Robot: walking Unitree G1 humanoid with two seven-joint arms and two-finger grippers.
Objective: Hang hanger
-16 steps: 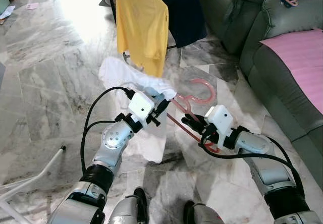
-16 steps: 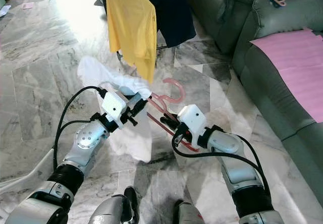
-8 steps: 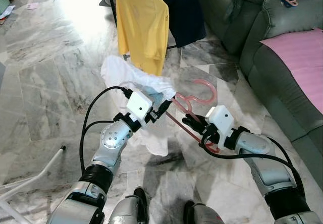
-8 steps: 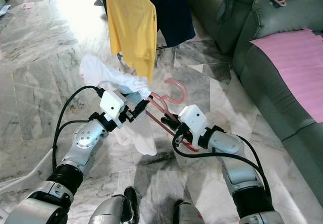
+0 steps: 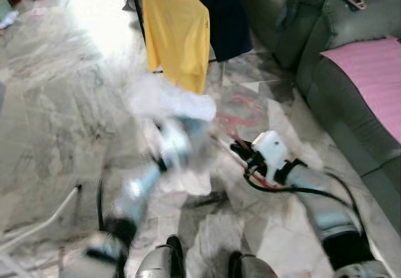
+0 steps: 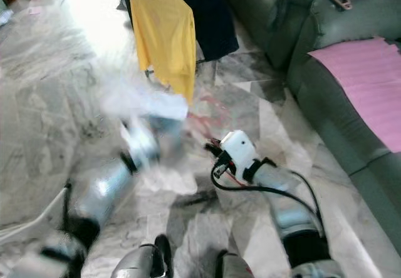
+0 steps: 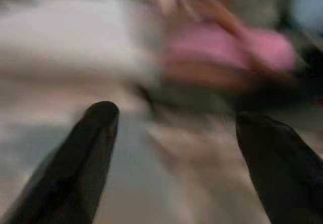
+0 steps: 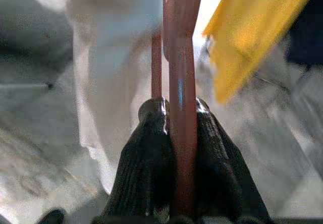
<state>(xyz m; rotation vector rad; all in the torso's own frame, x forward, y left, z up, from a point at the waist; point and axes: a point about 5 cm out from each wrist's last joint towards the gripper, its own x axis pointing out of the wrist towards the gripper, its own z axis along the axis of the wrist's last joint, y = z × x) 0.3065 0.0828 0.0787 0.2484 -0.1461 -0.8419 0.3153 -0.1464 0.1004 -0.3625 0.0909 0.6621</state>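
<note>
Still early by the look of it: hanger not hung. Right gripper (image 8: 179, 133) is clamped tight on the pink hanger (image 8: 180, 82); right wrist view shows both black fingers (image 8: 144, 158) pressed against the bar running up the middle of the frame. In the head views that gripper (image 5: 241, 148) sits centre-right, with the hanger's faint pink smear (image 5: 241, 112) just above it, upper centre. White garment (image 5: 172, 99) is draped over the hanger's far end, centre-left of frame, badly motion-blurred. Left arm (image 5: 147, 178) is a blur at lower centre-left. Left gripper (image 7: 171, 123) has its fingers spread wide in the left wrist view, nothing between them, blurred pale cloth and pink stuff ahead; cannot tell if it touches the garment.

Clothes rack (image 5: 135, 2) is at top centre with a yellow shirt (image 5: 177, 30) and a dark garment (image 5: 229, 15) already hanging on it. Held hanger is well below and apart from the rail. Green sofa (image 5: 301, 34) is at upper right, with a pink cloth (image 5: 369, 71) on the seat.

Done: hanger in hand, garment seemingly on it. Left: lift the hook up to the rail, seat it, release. Risk, I'd say: garment sliding off.
</note>
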